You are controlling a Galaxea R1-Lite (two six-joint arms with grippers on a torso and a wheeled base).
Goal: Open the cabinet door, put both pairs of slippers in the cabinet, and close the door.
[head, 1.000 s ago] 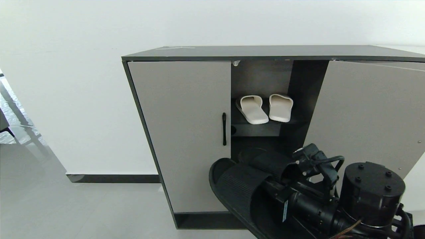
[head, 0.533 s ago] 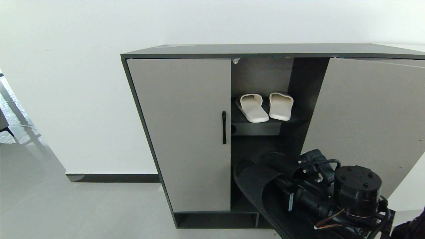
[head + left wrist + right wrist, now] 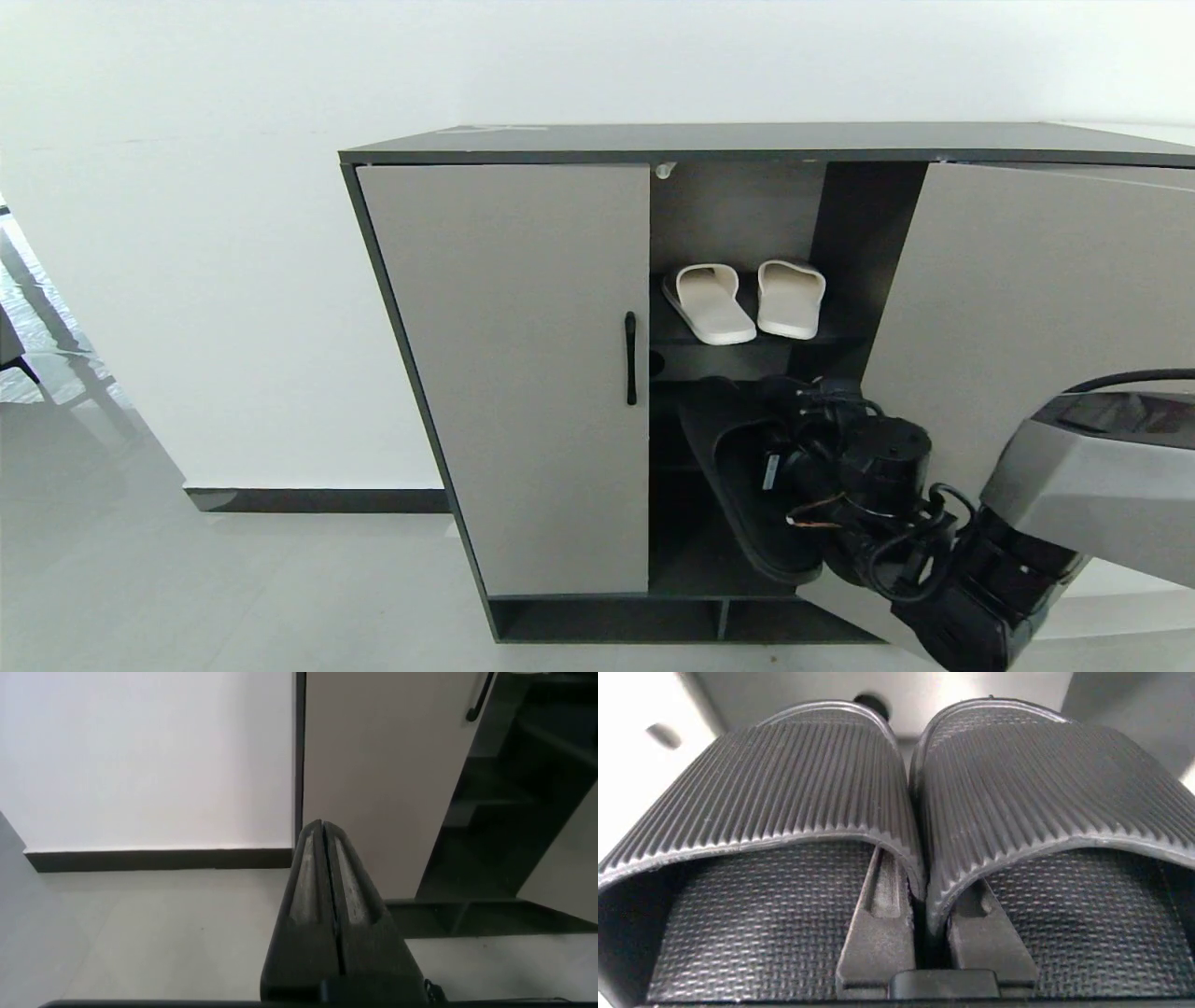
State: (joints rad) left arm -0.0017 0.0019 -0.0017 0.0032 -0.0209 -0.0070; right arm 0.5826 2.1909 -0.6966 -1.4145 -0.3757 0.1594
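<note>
The dark cabinet [image 3: 747, 140] stands against the wall with its right door [image 3: 1046, 308] swung open and its left door [image 3: 509, 373] shut. A pair of white slippers [image 3: 742, 301] rests on the upper shelf. My right gripper [image 3: 794, 439] is inside the opening below that shelf, shut on the pair of black slippers [image 3: 756, 485], which hangs tilted in the lower compartment. In the right wrist view the two fingers [image 3: 878, 924] pinch the inner straps of the black slippers [image 3: 906, 812] together. My left gripper [image 3: 322, 891] is shut and empty, held low in front of the left door [image 3: 383, 765].
The left door's black handle [image 3: 630, 359] is beside the opening. A dark skirting board [image 3: 317, 501] runs along the white wall over a glossy grey floor [image 3: 187, 588]. The open right door stands close to my right arm.
My right arm has carried the black slippers forward and down, from in front of the cabinet's base into the lower compartment. The view shifted slightly between the first two frames.
</note>
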